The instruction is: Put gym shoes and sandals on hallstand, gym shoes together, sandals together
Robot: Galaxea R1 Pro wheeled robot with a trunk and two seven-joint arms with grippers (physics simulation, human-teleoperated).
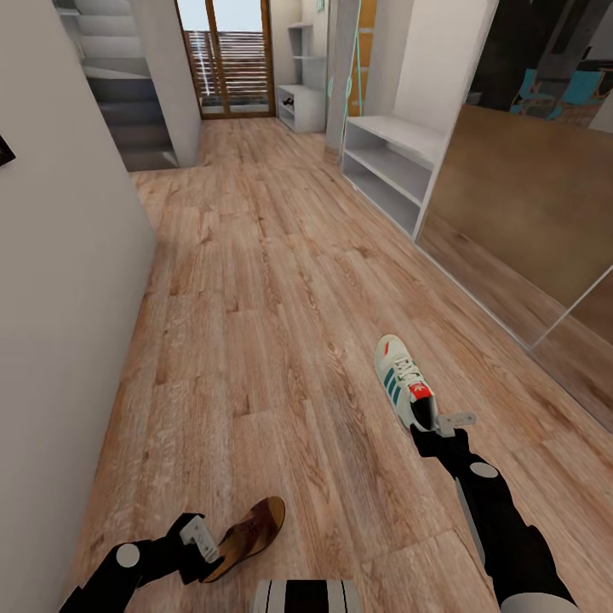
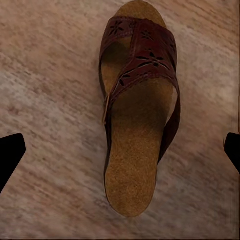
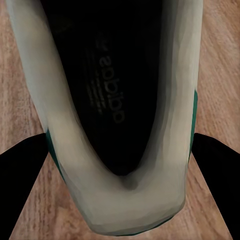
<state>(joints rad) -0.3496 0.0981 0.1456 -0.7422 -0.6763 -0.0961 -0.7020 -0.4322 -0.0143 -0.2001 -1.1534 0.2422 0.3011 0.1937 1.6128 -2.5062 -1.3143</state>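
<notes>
One gym shoe (image 1: 403,380), white with green stripes and a red-orange tongue tab, is held toe-away above the corridor floor (image 1: 281,281) at the right. My right gripper (image 1: 444,421) is at its heel. In the right wrist view both dark fingers (image 3: 30,185) press the sides of the gym shoe's heel (image 3: 125,210). A brown sandal (image 1: 249,535) lies near the bottom edge, just right of my left gripper (image 1: 207,552). In the left wrist view the sandal (image 2: 137,125) sits between widely spread fingertips (image 2: 10,155), untouched. The hallstand (image 1: 300,106) stands far down the corridor.
A longer pale grey two-tier bench (image 1: 393,162) lines the right wall, followed by a mirrored sliding panel (image 1: 528,230). A white wall (image 1: 60,281) runs close on the left, with stairs (image 1: 119,102) beyond. A glazed door (image 1: 232,60) closes the corridor's end.
</notes>
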